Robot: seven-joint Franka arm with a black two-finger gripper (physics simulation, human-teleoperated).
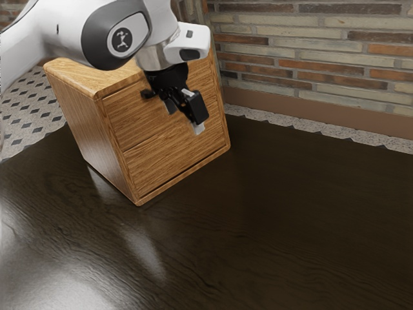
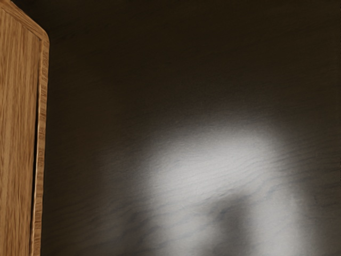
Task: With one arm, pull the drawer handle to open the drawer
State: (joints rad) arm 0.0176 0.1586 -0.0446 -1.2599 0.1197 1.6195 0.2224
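Observation:
A wooden cabinet (image 1: 84, 110) with two drawer fronts stands on the dark table at the back left of the exterior view. Both the upper drawer (image 1: 129, 113) and the lower drawer (image 1: 174, 158) sit flush with the cabinet front. My black gripper (image 1: 186, 120) hangs just in front of the upper drawer, its fingers apart and pointing down toward the table. A short black end of the drawer handle (image 1: 147, 94) sticks out beside the hand; the rest is hidden behind it. In the wrist view a rounded corner of the cabinet front (image 2: 18, 133) borders the table below my hand.
The dark wooden table (image 1: 271, 219) spreads wide to the exterior view's right and front. A brick wall (image 1: 310, 51) runs along the back. Patterned tile floor (image 1: 26, 103) lies behind the cabinet. A bright glare patch (image 2: 213, 181) lies on the tabletop.

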